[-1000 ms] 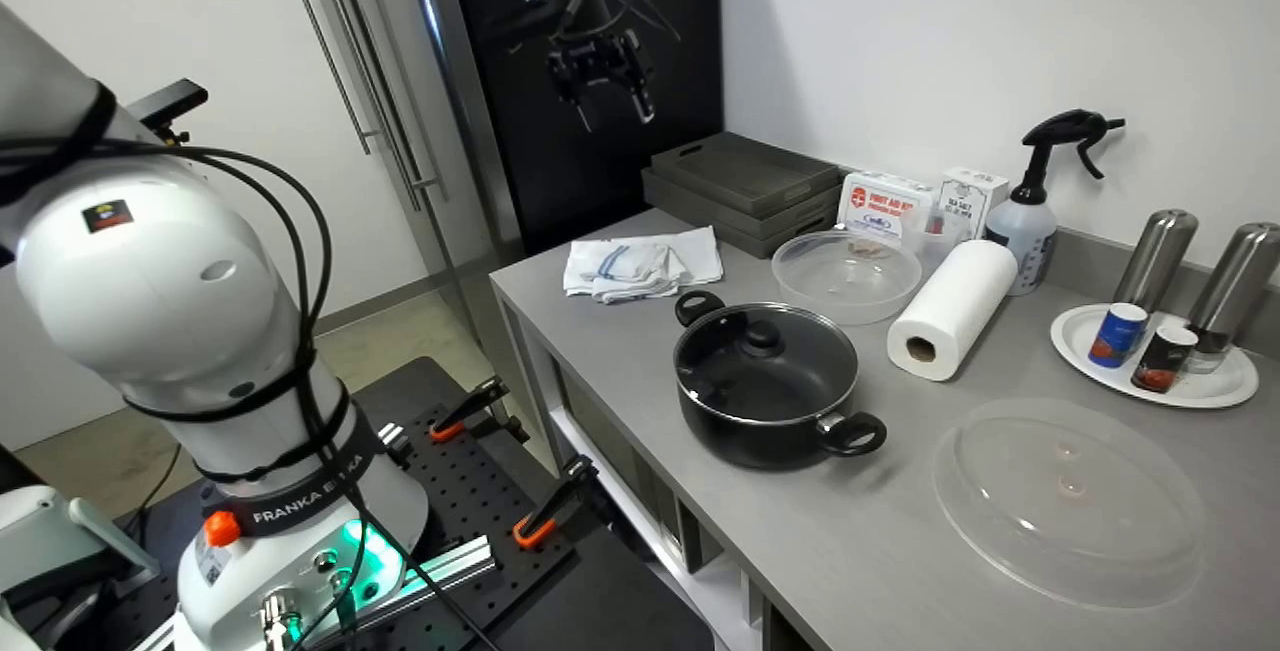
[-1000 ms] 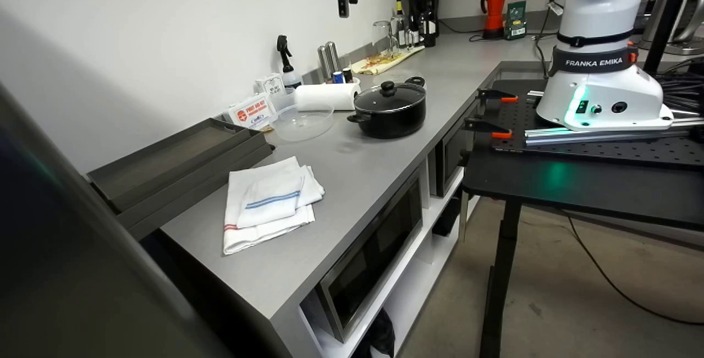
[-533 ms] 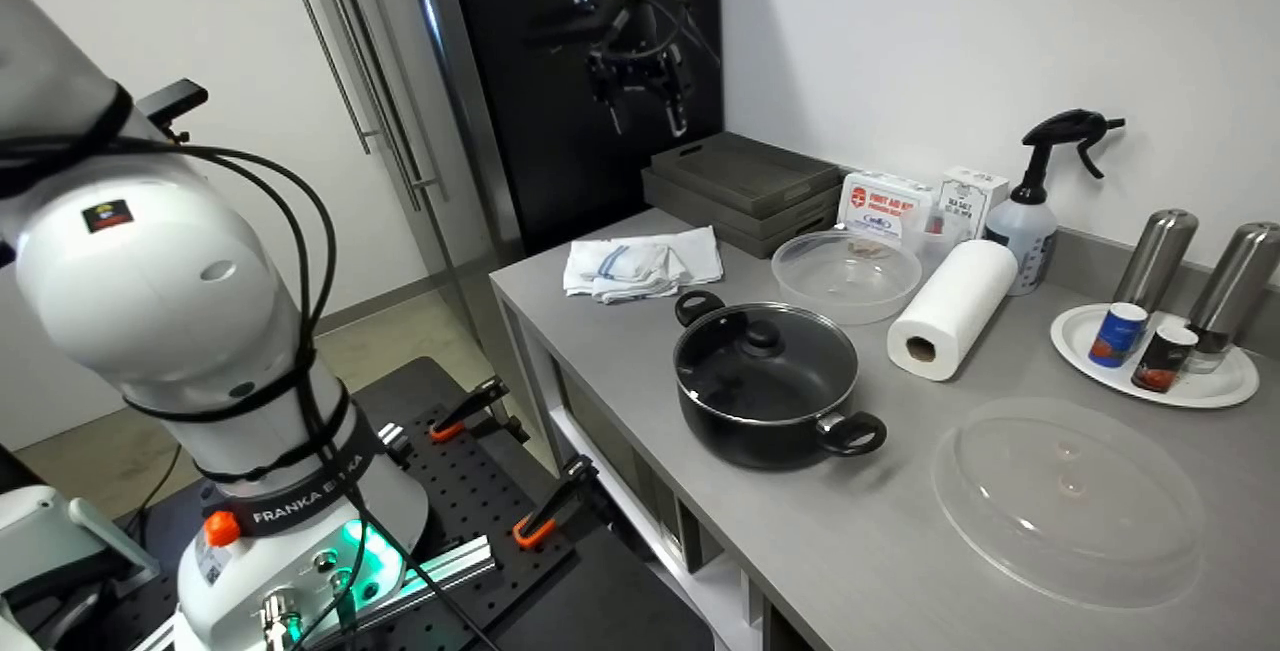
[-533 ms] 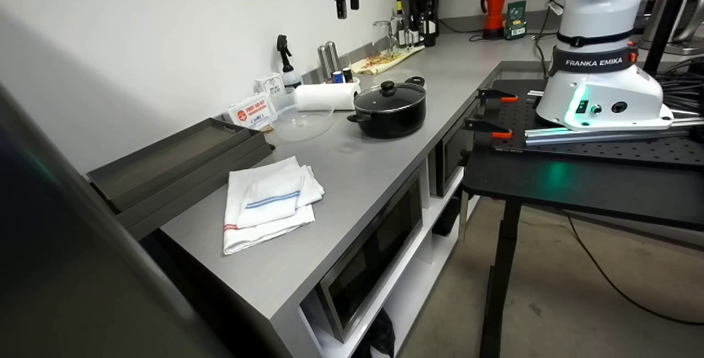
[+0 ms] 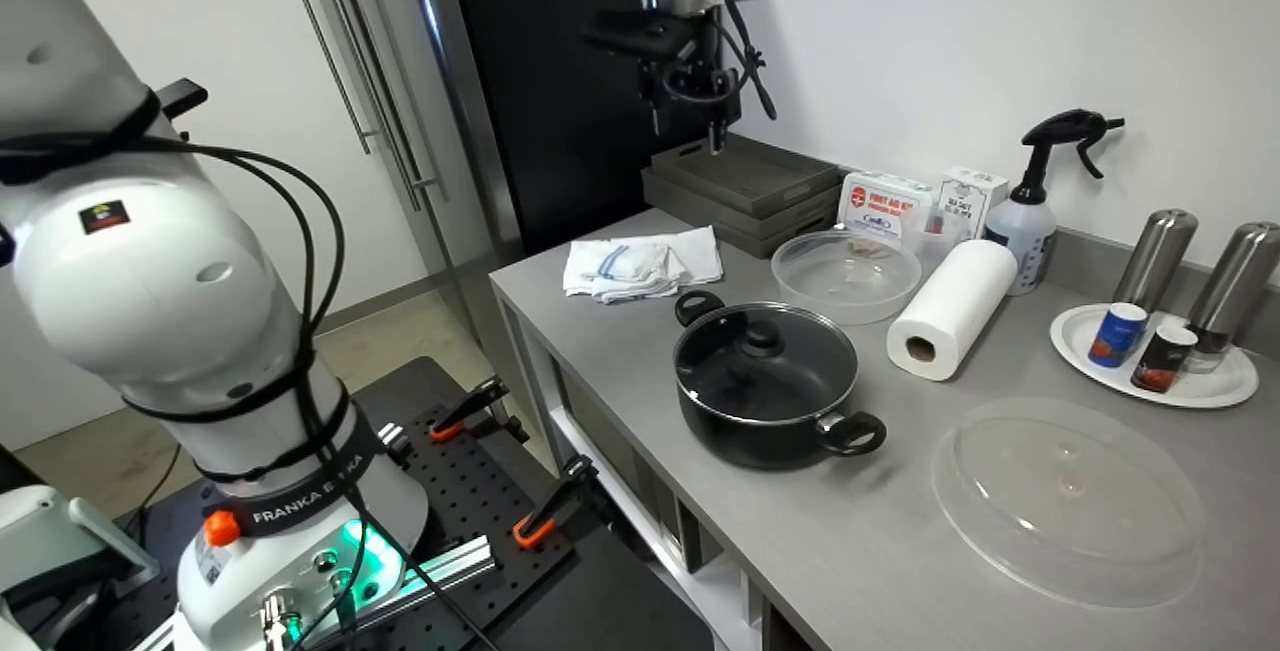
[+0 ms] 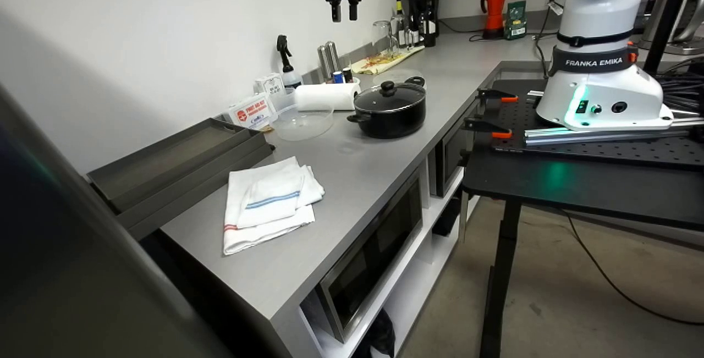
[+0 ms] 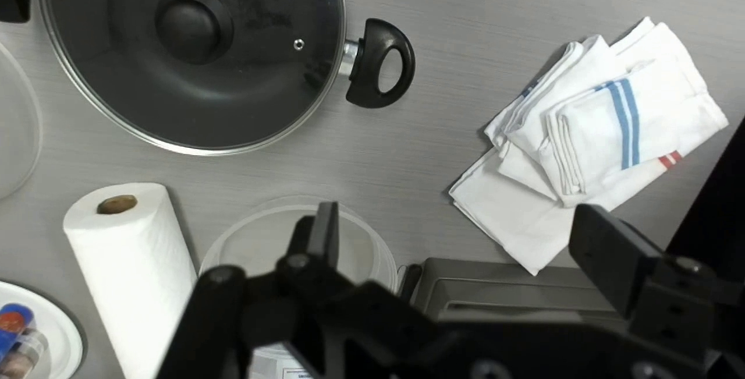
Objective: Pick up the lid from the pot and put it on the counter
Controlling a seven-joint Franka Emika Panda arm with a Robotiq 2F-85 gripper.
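Observation:
The round glass lid [image 5: 730,371] with its metal rim and dark knob [image 5: 763,336] sits on the black pot [image 5: 750,443]. The lid also shows in an exterior view [image 6: 391,99] and at the upper left of the wrist view [image 7: 198,91]. The pot stands on the grey counter [image 5: 890,541], with a side handle [image 7: 381,64] in the wrist view. My gripper [image 5: 687,137] hangs high above the counter's far end, beside and well apart from the lid. Its jaws are wide apart with nothing between them; the gripper also shows in an exterior view [image 6: 345,17].
Folded white towels [image 5: 640,266] and stacked dark grey trays [image 5: 745,176] lie beyond the pot. A clear container [image 5: 845,281], a paper roll [image 5: 955,306] and a spray bottle [image 5: 1022,221] stand behind it. A large clear disc [image 5: 1070,511] and a white plate [image 5: 1225,376] lie beyond.
My gripper has moved right and slightly down in an exterior view, toward the trays, and has turned so both fingers show apart. The lid and pot have not moved.

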